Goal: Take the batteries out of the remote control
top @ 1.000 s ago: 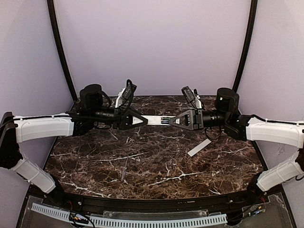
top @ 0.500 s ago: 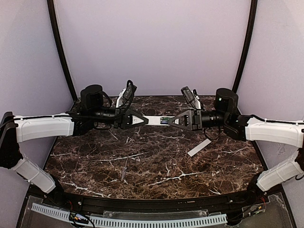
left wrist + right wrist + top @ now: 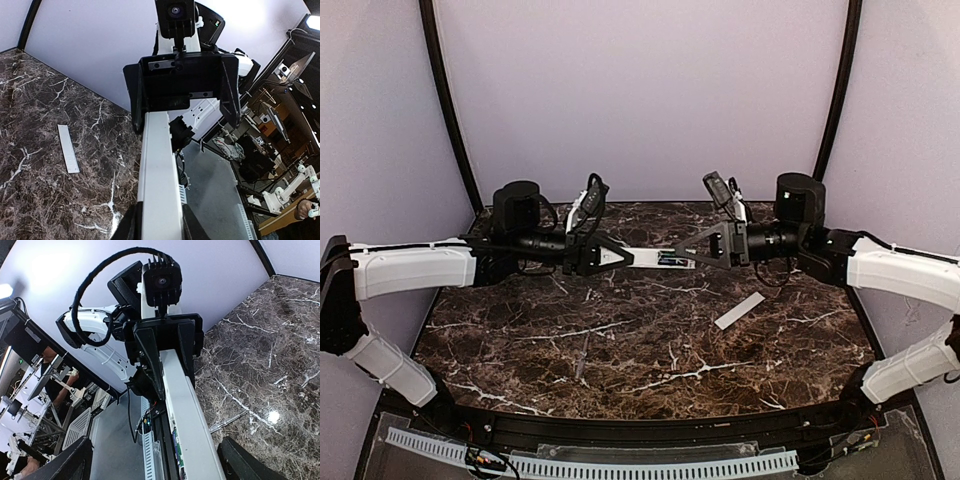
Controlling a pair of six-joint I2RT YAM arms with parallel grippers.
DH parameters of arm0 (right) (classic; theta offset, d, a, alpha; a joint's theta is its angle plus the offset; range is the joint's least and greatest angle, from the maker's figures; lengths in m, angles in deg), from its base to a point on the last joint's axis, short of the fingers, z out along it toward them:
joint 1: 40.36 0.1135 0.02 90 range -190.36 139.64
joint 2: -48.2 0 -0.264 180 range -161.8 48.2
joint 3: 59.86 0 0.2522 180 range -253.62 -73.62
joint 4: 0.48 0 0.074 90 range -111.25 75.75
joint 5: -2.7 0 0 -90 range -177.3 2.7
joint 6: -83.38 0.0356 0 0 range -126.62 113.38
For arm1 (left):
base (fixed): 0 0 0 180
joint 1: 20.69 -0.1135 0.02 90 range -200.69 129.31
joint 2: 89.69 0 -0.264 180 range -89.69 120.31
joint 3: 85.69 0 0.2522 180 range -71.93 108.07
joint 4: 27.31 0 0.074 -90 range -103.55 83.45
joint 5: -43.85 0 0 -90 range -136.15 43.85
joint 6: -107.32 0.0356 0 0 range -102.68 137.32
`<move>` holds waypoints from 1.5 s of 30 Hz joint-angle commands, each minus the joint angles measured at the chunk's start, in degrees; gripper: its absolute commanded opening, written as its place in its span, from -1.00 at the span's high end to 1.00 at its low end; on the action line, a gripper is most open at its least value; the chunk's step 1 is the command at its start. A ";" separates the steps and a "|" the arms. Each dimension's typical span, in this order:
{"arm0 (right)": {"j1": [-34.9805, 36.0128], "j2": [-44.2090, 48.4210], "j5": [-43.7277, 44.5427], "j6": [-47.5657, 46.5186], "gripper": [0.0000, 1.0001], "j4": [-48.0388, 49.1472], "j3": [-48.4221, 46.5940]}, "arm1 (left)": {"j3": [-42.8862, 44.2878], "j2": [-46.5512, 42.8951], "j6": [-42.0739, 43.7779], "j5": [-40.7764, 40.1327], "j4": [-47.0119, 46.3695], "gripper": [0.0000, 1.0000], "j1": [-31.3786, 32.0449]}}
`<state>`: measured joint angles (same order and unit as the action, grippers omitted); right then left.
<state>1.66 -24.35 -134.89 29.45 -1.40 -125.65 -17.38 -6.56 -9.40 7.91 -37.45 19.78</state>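
Note:
The remote control is held level above the table, its left end in my shut left gripper. My right gripper stands open around the right end, its fingers clear of the bar. In the left wrist view the remote control runs up from my left gripper pinching its sides. In the right wrist view the remote control lies between the wide-apart fingers of my right gripper. One of the batteries shows in the open compartment. Another of the batteries lies beside it.
A flat white cover strip lies on the marble table right of centre; it also shows as the cover strip in the left wrist view. Black curved posts rise at both back corners.
My right gripper has opened and let go of the remote's right end. My left gripper has just closed on the remote.

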 commanded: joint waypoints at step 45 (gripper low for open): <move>27.76 -30.26 59.25 6.68 -0.67 -43.74 -32.05 | 1.66 -16.02 22.42 -67.87 25.83 0.99 -10.84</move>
<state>25.88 -48.70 -81.08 32.03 -39.44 -151.66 -14.80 -20.31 12.24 -56.28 -12.21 9.64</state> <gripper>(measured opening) 0.837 0.232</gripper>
